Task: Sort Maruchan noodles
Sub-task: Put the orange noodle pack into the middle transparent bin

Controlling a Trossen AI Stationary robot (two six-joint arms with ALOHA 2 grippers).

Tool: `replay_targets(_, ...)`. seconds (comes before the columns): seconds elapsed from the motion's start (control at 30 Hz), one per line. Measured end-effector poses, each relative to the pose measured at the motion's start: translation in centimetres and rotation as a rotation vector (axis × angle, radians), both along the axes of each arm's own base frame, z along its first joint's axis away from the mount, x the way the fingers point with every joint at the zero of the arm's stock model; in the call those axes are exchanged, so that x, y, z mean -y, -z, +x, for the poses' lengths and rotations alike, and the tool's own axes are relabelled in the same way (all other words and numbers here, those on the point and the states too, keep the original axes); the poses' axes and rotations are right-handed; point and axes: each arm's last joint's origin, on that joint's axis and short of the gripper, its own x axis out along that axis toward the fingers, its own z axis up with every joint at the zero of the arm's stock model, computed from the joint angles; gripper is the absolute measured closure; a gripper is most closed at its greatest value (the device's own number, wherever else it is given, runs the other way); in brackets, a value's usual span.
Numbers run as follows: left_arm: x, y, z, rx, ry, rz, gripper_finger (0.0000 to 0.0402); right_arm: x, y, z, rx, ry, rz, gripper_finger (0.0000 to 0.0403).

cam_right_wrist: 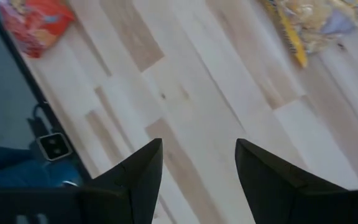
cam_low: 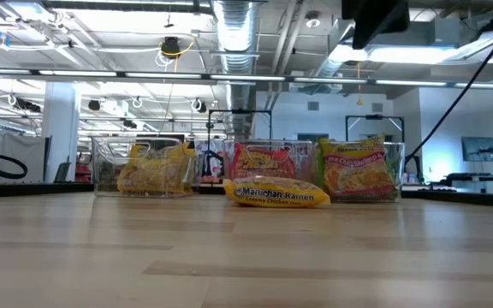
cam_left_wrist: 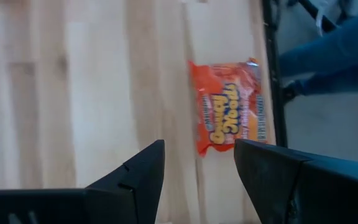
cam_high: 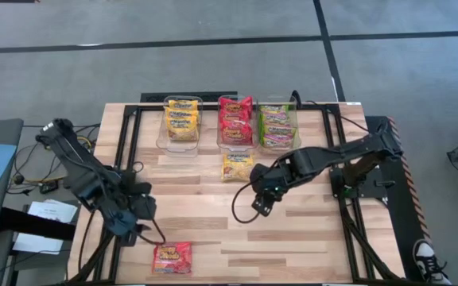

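Landmark: the middle bin, second of three clear bins in a row at the far side of my bench.
Sorted so far: yellow packets fill the bin on the left-arm side of the middle bin; red packets sit in the middle bin itself; green packets are in the bin on its other side.
Left to sort: two packets, as far as I can see.
Loose yellow packet: flat on the bench just in front of the middle bin, outside all three.
Loose red packet: far from the middle bin, at the near edge of the bench on the left-arm side.
My left tool: fingers spread, nothing between them; it hangs well to the near-left of the middle bin, close beside the loose red packet and pointed at it in the wrist view.
My right tool: fingers also spread and empty, over bare wood nearer to me than the middle bin, a little short of the loose yellow packet.
Progress: I judge the sort mostly done; both strays must be lifted into their matching colours.
Likely next: red for my left tool, yellow for my right.
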Motion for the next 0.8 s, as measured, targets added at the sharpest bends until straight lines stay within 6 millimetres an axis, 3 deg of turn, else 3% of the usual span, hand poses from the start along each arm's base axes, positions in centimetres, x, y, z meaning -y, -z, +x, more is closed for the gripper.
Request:
replay_targets(0.53,0.8,5.0,1.9,-0.003,0.099,-0.149,0.0221,-0.8,-0.4,0.6,0.083,-0.013,0.022,0.0176)
replay_targets(0.8,0.5,7.7,2.7,0.008,0.027,-0.212,0.0221,-0.8,-0.4,0.6,0.083,-0.014,0.022,0.0176)
